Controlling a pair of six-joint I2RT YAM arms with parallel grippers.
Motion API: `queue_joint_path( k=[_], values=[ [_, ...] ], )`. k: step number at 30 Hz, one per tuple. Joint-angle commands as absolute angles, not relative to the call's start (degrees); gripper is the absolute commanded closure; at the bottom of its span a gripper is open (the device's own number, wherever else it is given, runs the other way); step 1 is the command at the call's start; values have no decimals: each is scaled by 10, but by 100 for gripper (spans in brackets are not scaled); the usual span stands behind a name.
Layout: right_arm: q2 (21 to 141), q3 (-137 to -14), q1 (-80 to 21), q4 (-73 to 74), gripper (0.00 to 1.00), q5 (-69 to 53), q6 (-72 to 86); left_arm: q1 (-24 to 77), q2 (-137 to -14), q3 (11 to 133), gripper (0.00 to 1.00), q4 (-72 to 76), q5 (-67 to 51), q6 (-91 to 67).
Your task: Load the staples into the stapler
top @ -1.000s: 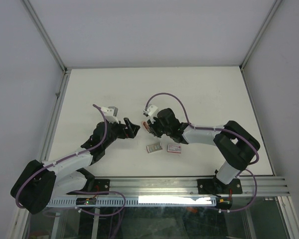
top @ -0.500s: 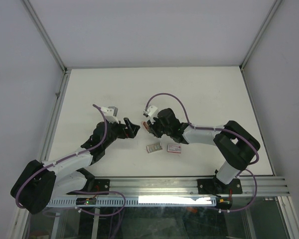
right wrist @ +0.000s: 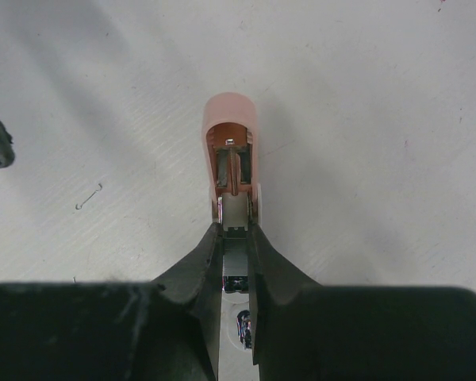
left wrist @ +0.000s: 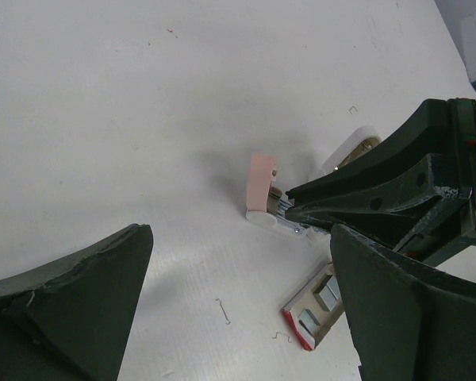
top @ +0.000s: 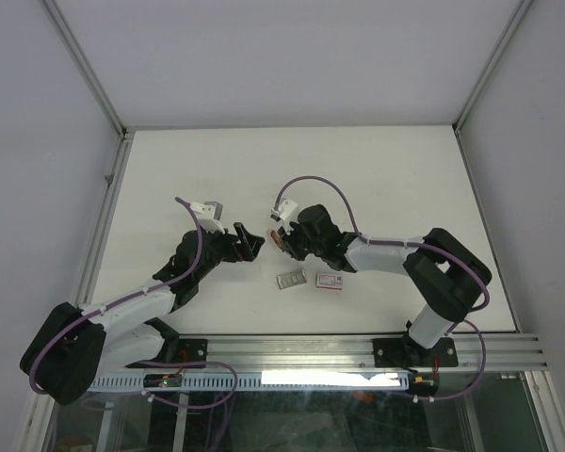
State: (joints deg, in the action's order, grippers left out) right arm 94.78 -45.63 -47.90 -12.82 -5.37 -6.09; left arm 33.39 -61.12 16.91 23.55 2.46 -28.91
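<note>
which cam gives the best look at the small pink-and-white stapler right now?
Right wrist: the small pink-and-white stapler sits centred, pink lid raised, inside visible, the right gripper holding staples in it. Left wrist shows it side-on, partly behind that gripper. Top external shows only a tiny pink sliver.

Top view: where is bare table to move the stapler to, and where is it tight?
Free: the whole far half of the table, from both grippers to the back edge. Crowded: the near centre, where the open left gripper, the right gripper holding staples at the stapler, the staple tray and the staple box cluster.
</note>
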Motion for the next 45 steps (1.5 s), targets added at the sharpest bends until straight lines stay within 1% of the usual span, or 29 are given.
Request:
queue_joint_path(
  k=[1, 20, 23, 30, 34, 38, 45],
  values=[
    [948, -464, -477, -153, 88, -50, -67, 335, -599, 170, 1, 262, 31, -284],
    [958, -463, -474, -149, 88, -47, -69, 335, -593, 171, 1, 259, 35, -282],
    [956, -463, -474, -148, 85, -45, -69, 335, -593, 171, 1, 258, 36, -281],
    [950, -461, -473, -151, 72, -47, -64, 335, -594, 170, 1, 257, 36, -281],
    [947, -461, -473, -151, 68, -51, -61, 335, -593, 170, 1, 257, 37, -281],
    [937, -458, -473, -155, 66, -52, -54, 335, -592, 171, 1, 255, 40, -280],
    [875, -452, -474, -146, 62, -43, -25, 335, -572, 165, 1, 250, 64, -273]
  ],
)
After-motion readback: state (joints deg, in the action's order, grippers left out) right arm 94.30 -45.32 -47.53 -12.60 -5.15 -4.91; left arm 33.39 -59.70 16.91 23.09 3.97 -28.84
